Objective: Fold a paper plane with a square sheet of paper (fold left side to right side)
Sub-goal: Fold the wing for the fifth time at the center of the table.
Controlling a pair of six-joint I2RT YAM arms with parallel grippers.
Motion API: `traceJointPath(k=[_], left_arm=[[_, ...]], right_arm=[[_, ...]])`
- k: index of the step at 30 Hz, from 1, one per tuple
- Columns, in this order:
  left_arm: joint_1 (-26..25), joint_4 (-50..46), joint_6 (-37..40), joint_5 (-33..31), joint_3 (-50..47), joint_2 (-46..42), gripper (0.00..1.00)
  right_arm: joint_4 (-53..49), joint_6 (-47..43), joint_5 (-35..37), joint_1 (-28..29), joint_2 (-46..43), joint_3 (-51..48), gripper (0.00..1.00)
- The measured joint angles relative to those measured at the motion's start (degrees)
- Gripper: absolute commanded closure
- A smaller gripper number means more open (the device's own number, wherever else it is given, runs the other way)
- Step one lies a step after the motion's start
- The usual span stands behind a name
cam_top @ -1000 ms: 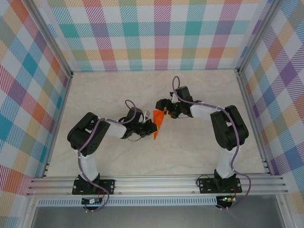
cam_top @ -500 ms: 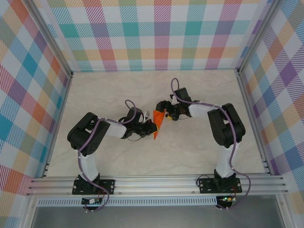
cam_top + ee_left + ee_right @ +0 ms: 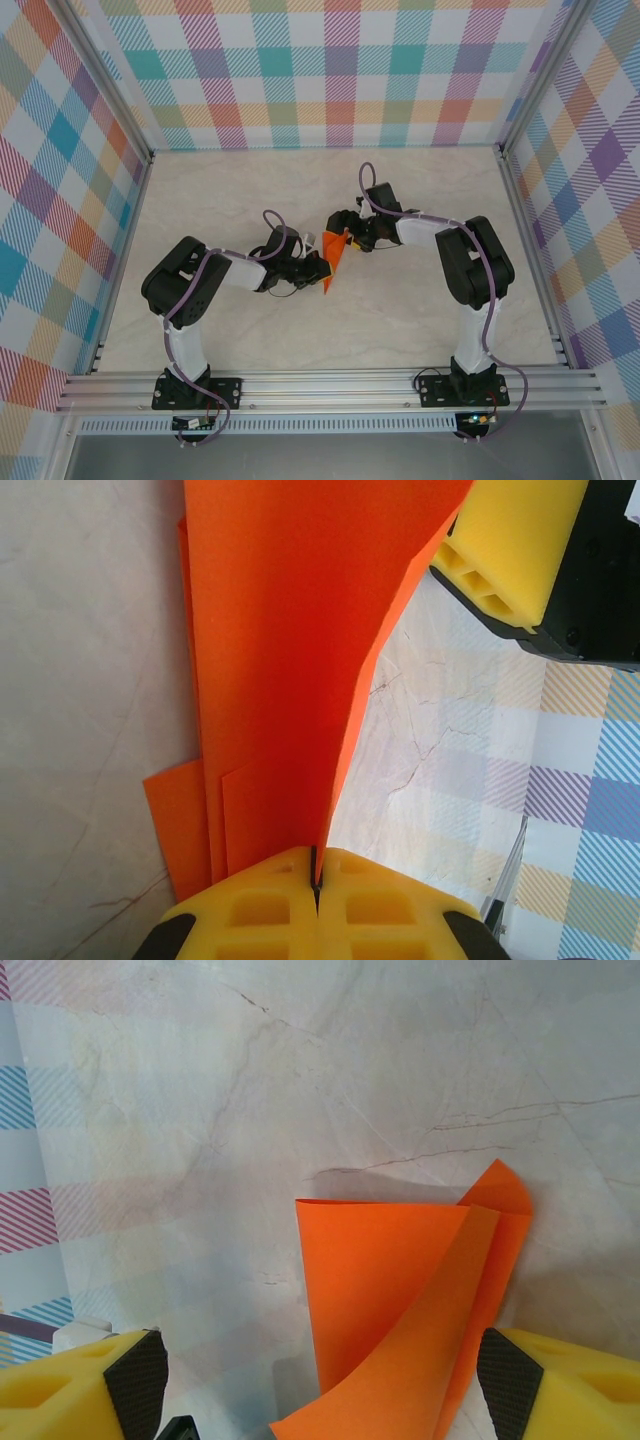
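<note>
Marbled bench (image 3: 420, 330): orange paper (image 3: 280, 660), part-folded.
Likely light, floppy, best pinched at edges; left end effector (image 3: 316, 875) clamps it, right end effector (image 3: 325, 1390) wide, empty.

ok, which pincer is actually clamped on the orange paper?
The left pincer: its yellow pads are shut on the paper at its edge. The right pincer stands open, straddling the paper without gripping it.

The paper (image 3: 335, 262), the left gripper (image 3: 318, 267) and the right gripper (image 3: 347, 234) crowd the centre of the table (image 3: 230, 190). Bare surface lies open behind and to both sides, bounded by walls (image 3: 330, 80).
</note>
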Motion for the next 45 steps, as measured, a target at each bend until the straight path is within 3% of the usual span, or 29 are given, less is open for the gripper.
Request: traceJointPath(k=[13, 30, 45], left_arm=[[0.02, -0.02, 0.17, -0.02, 0.00, 0.00, 1.00], [0.09, -0.66, 0.66, -0.04, 0.00, -1.07, 1.00], [1.38, -1.49, 3.41, 2.49, 0.02, -1.01, 1.00]], right_arm=[[-0.63, -0.02, -0.26, -0.02, 2.45, 2.54, 0.16], [-11.56, -0.92, 0.72, 0.04, 5.95, 10.38, 0.16], [-12.15, -1.97, 0.90, 0.20, 5.99, 10.64, 0.16]])
